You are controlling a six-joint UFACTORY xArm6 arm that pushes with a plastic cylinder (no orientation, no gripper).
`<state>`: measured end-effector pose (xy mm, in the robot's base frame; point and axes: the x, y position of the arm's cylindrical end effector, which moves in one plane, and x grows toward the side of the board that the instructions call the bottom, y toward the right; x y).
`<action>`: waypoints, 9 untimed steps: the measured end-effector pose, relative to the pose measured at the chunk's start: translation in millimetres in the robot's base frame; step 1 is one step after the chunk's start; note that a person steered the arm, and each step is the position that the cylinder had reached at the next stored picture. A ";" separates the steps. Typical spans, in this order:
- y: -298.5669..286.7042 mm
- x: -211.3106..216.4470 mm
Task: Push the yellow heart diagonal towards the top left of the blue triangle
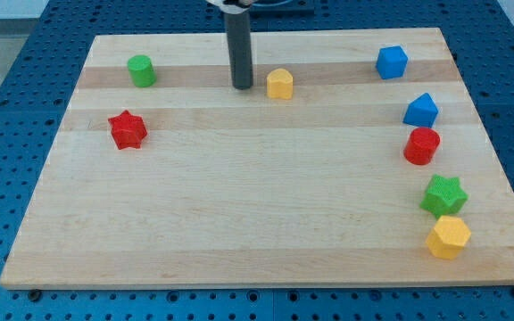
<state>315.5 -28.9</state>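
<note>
Blue pegboard frames the pale wooden surface [239, 214], whose middle and bottom are bare and open. My tip [242, 86] rests near the top edge, just left of the yellow heart [279, 83], a small gap between them; no gripper on this rod. Down the right edge run the blue cube [392, 62], blue triangle [421, 110], red cylinder [422, 145], green star [443, 194] and yellow hexagon [448, 236]; open board separates heart from triangle

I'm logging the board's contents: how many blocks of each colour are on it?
Blue: 2, a cube and a triangle
Red: 2, a star and a cylinder
Green: 2, a cylinder and a star
Yellow: 2, a heart and a hexagon
Total: 8
</note>
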 end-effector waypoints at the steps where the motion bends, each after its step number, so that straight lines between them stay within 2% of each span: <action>1: 23.5 0.7; 6: 230.0 1.4; 7: 187.2 1.3; 9: 66.2 1.2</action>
<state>316.7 37.3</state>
